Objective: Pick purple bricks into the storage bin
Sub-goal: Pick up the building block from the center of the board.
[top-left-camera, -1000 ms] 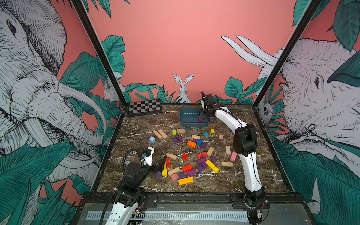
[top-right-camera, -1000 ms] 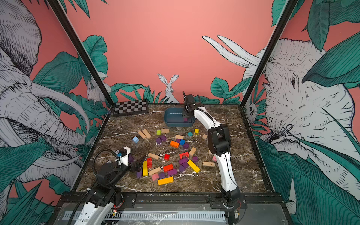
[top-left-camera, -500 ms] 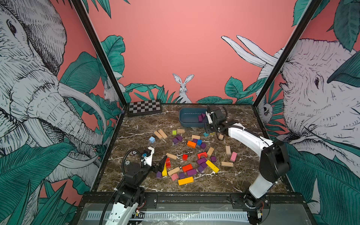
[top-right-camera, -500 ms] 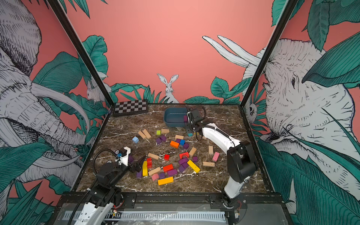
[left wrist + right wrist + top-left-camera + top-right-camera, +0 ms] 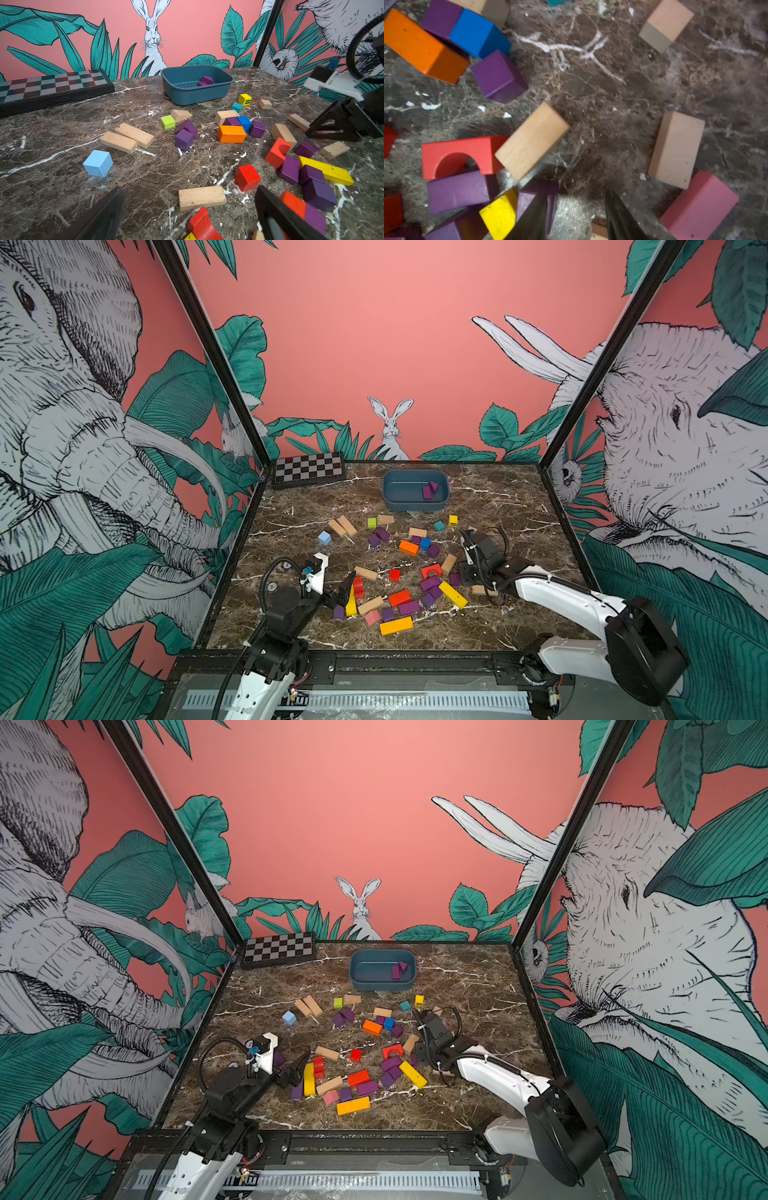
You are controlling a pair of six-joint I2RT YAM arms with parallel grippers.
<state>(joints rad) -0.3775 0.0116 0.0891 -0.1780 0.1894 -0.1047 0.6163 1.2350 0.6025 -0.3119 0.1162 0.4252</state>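
Note:
The storage bin [image 5: 390, 498] [image 5: 358, 978] [image 5: 195, 93] stands at the back of the marble table with two purple bricks [image 5: 428, 490] [image 5: 206, 80] inside. More purple bricks lie loose among the mixed blocks, such as a pair [image 5: 378, 536] and a bar [image 5: 409, 607]. My right gripper [image 5: 461, 578] [image 5: 577, 218] hangs low over the right side of the pile, open and holding nothing. A purple cube [image 5: 529, 200] sits just outside one of its fingers. My left gripper [image 5: 343, 593] [image 5: 191, 214] rests wide open and low at the pile's near left, with nothing in it.
A checkerboard box [image 5: 309, 468] lies at the back left. Orange [image 5: 408, 547], yellow [image 5: 453, 594], red, blue and pale wooden blocks are mixed in with the purple ones. A pink block [image 5: 699, 205] and a wooden bar [image 5: 677, 149] lie close to my right gripper.
My right arm has swung back from over the storage bin to the block pile, leaving a purple brick in the bin. The left arm has stayed still.

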